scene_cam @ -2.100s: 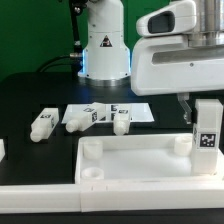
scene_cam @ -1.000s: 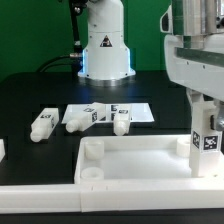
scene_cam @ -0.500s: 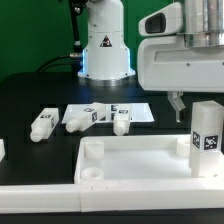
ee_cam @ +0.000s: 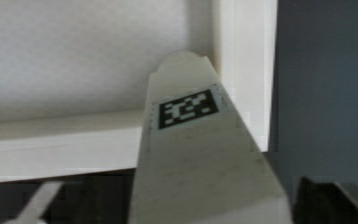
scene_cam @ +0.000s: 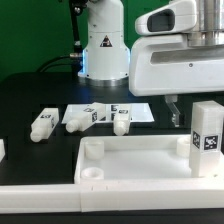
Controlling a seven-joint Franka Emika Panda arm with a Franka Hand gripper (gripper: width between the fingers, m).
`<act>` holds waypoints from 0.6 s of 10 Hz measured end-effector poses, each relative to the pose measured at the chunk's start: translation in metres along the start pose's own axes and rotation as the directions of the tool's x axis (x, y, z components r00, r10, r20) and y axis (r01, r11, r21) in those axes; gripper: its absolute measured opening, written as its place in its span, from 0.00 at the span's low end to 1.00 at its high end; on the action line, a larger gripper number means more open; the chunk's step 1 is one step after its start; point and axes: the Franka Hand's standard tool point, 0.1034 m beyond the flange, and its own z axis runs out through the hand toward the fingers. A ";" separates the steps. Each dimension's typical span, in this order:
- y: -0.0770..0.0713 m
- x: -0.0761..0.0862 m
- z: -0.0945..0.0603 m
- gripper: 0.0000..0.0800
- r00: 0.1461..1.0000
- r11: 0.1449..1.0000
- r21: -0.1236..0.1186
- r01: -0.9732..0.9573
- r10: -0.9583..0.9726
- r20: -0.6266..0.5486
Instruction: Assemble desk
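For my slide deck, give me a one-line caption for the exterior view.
Open fingers hang beside a tagged desk leg standing upright at the tabletop corner; three more legs lie loose beyond it.

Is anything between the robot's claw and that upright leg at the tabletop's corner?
Nothing visible: the gripper hangs right beside the upright leg on the tabletop, with only a bare gap between them.

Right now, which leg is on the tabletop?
The upright leg at the exterior view's right, standing at the tabletop's corner, tag facing the camera; the other three sit loose on the black table.
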 end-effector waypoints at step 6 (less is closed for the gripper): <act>0.002 0.000 0.000 0.35 0.874 0.874 -0.012 -0.486 0.486 0.005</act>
